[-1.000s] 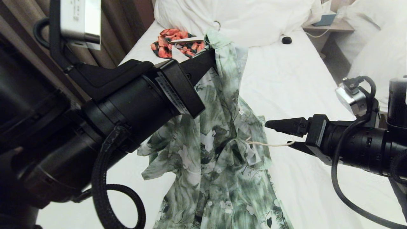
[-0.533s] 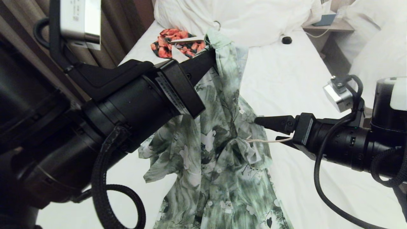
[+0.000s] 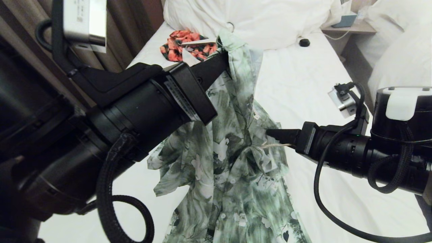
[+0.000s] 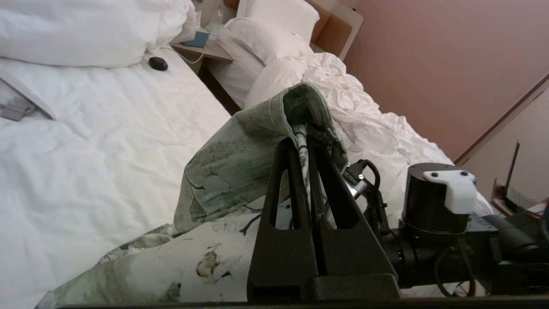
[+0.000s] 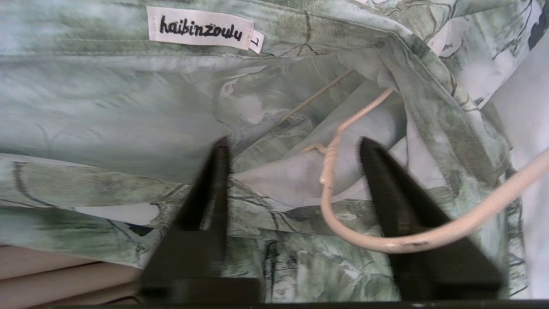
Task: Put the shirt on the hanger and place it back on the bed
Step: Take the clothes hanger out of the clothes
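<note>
Draped over the bed [image 3: 314, 77]: shirt [image 3: 233, 175], one edge lifted. Pinched tight on that raised fold: left gripper [image 4: 305, 141]. At the collar opening: right gripper [image 5: 291, 148], fingers [image 5: 214, 171] partly apart either side of the hanger [image 5: 328, 171] neck, not visibly clamped.

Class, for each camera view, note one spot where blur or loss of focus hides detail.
Head view: the left arm's black casing looms close and soft. Right wrist view: one black finger of the right gripper is smeared. Left wrist view: the green floral shirt nearest the lens looks soft.
</note>
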Tool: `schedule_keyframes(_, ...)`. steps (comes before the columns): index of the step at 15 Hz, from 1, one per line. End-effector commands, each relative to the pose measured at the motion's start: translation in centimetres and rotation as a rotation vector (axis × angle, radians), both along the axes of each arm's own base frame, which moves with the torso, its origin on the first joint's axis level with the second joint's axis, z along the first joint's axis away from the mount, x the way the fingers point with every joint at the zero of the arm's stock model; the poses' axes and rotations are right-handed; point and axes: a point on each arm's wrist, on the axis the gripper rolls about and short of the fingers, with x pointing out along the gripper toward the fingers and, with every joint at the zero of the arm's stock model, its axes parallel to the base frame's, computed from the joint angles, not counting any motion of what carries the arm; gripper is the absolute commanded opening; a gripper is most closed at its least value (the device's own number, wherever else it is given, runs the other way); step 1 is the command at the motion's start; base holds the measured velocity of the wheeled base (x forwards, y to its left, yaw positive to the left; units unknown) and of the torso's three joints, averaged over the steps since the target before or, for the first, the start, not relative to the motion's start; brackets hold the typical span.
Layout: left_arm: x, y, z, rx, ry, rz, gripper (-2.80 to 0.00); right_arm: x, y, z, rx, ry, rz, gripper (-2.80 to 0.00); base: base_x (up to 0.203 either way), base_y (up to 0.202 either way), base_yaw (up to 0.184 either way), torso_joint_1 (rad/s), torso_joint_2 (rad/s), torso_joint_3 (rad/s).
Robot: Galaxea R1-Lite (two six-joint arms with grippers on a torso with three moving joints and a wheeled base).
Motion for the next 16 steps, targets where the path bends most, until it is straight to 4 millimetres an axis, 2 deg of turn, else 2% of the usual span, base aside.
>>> schedule_keyframes(1, 0.0, 0.0, 0.1, -0.012, 0.004, -0.005, -2.80, 0.1, 0.1, -0.1, -0.006, -0.002, 0.003, -2.80, 0.000, 0.000, 0.000, 0.000, 0.00, 0.000)
schedule_keyframes(5, 0.0, 0.0, 0.0, -0.012, 0.007, -0.007, -2.80, -0.2, -0.1, 1.1, 0.014, -0.045, 0.004, -2.80, 0.000, 0.000, 0.000, 0.000, 0.00, 0.000)
schedule_keyframes(9, 0.1, -0.1, -0.2, -0.003, 0.010, -0.006, -2.80, -1.1, -0.8, 4.3, 0.078, -0.135, 0.000, -2.80, 0.000, 0.000, 0.000, 0.000, 0.00, 0.000)
schedule_keyframes(12, -0.6, -0.2, 0.0, 0.001, 0.006, -0.027, -2.80, -0.9, -0.9, 5.1, 0.078, -0.171, -0.004, -2.80, 0.000, 0.000, 0.000, 0.000, 0.00, 0.000)
schedule_keyframes(16, -1.0, -0.6, -1.0, 0.104, 0.061, -0.061, -2.80, -0.9, -0.9, 6.2, 0.065, -0.215, -0.004, -2.80, 0.000, 0.000, 0.000, 0.000, 0.00, 0.000)
